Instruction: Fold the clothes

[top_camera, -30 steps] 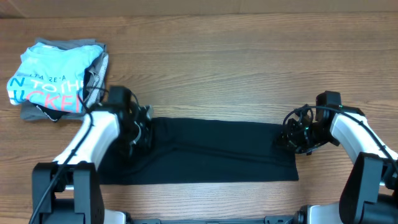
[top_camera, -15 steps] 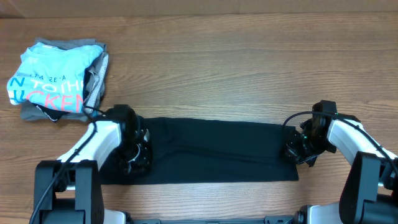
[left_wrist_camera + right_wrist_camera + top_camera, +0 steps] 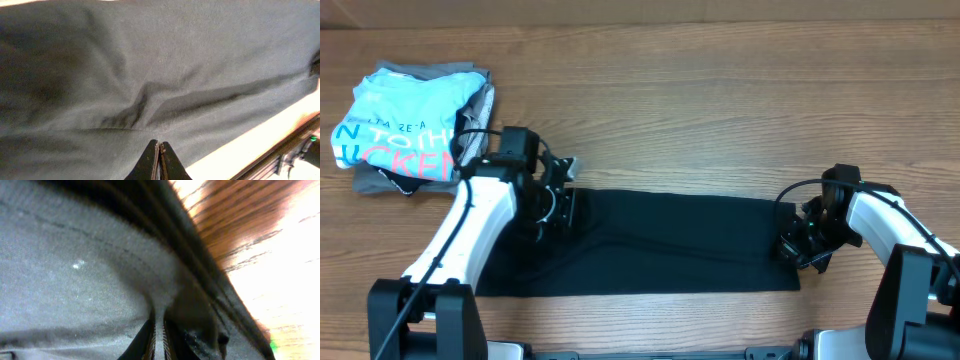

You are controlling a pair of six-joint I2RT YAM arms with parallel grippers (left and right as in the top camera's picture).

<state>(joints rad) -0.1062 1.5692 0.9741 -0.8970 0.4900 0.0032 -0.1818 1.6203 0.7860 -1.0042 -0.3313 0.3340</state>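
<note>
The left fingers (image 3: 155,162) have swung farther, and hang shut above the black garment (image 3: 670,240) at its left end. The right fingers (image 3: 148,339) pinch its right hem, apparently stretching it flat on the tabletop (image 3: 720,100).

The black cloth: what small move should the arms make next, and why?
Probably open the left gripper and pinch the cloth at its left end. Its jaws are shut over the fabric with no fold clearly between them, while the right gripper already pinches a fold at the right end, so only one end seems held.
</note>
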